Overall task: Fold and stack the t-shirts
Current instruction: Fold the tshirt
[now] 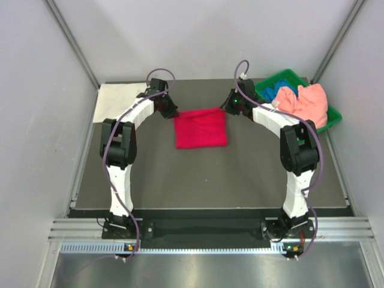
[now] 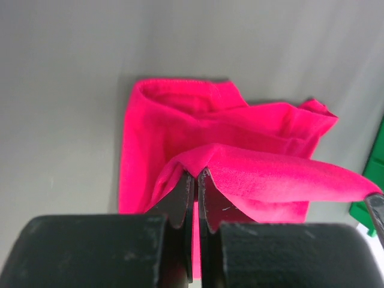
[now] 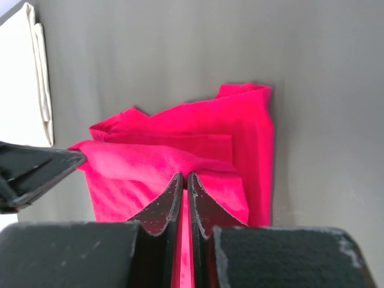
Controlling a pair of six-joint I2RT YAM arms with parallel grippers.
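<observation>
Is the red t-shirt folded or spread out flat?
Folded, not finished: the red t-shirt lies doubled in layers, and the left gripper and right gripper each pinch its raised edge.

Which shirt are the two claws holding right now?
The red shirt mid-table, pinched by the left gripper and right gripper. The white shirt lies untouched; the pink shirt and blue shirt are in the bin.

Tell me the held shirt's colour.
The shirt is crimson red, clearest in the left wrist view.
</observation>
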